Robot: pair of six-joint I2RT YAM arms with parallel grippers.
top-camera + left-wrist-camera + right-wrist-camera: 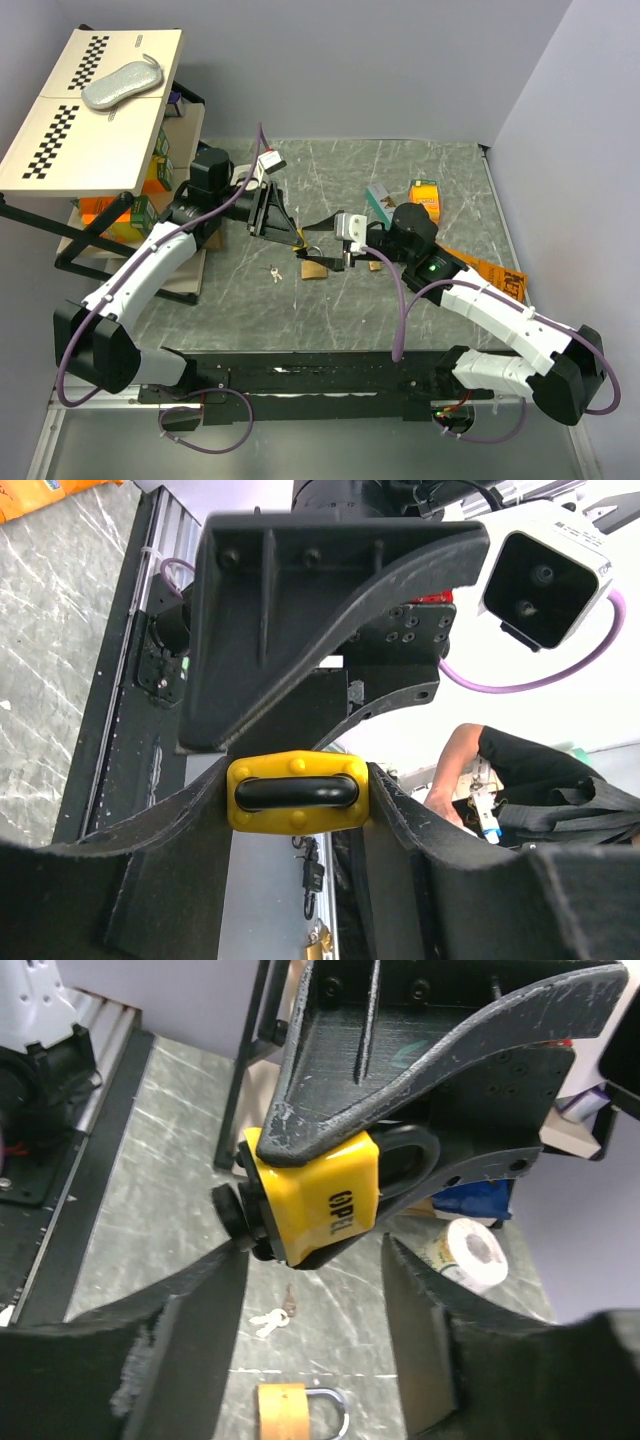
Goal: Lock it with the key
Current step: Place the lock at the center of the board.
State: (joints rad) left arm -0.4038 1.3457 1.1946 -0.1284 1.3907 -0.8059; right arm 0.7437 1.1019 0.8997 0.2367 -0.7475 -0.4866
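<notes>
One key bunch (268, 1320) lies on marbled grey tabletop (330, 170).

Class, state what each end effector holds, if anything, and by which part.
The left end effector clamps the yellow padlock by the two sides of its body. The right end effector is open and holds nothing.

Overhead; opposing wrist close-ups of padlock (298, 792)
</notes>
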